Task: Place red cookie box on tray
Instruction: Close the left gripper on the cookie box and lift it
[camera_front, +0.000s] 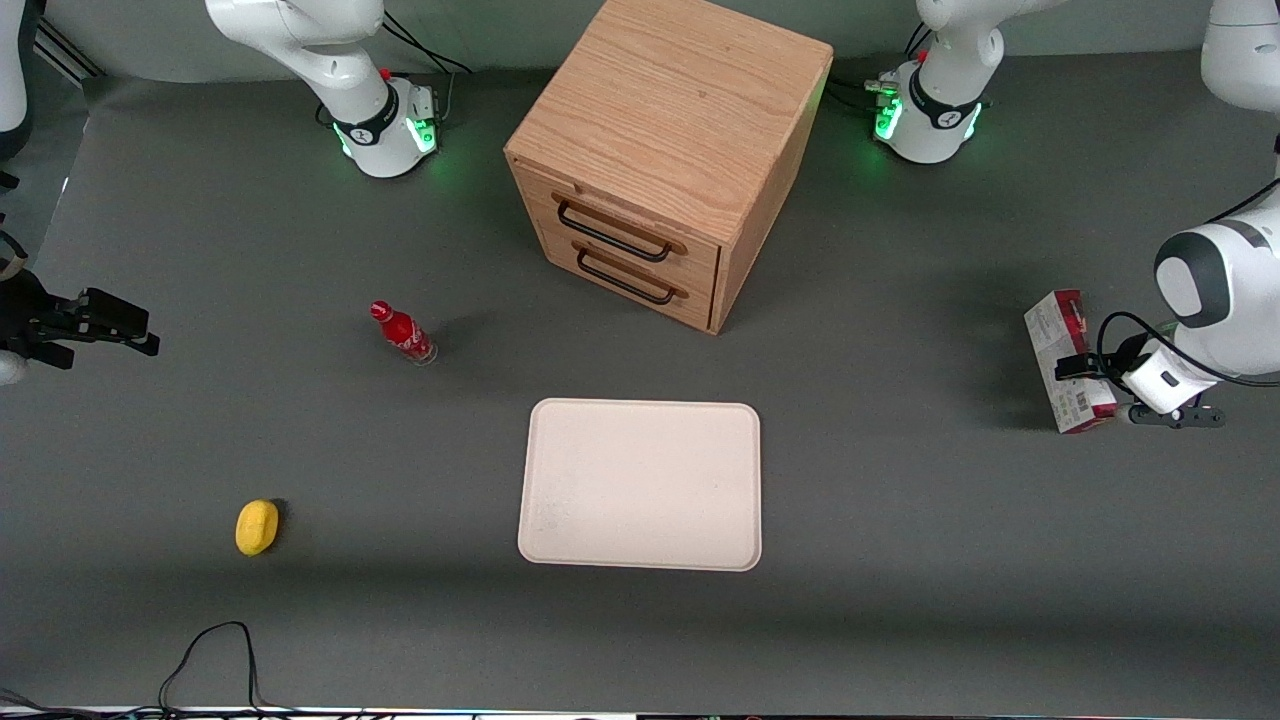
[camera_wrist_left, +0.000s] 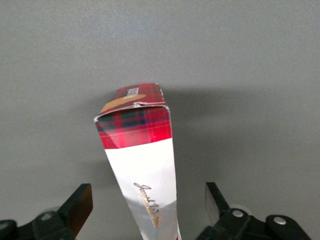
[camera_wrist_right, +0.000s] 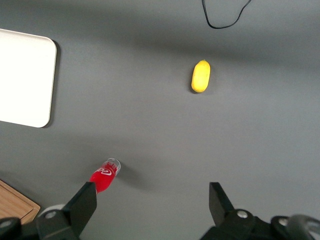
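Standing on its edge at the right side of the front view, the red cookie box (camera_front: 1066, 362) was far from the tray (camera_front: 640, 485), which lay in the lower middle of the frame. The gripper (camera_wrist_left: 145, 210) was at the box, its fingers (camera_wrist_left: 79, 205) spread wide on both sides without touching it. A wooden cabinet (camera_front: 660, 150) stood at the top centre.

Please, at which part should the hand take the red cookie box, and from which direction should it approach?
Probably from above, across the thin faces near the top end. The red cookie box stands upright on the table, toward the working arm's end, so its narrow thickness is what fits between the fingers. The hand is open, one finger at each side of the box, not touching it.
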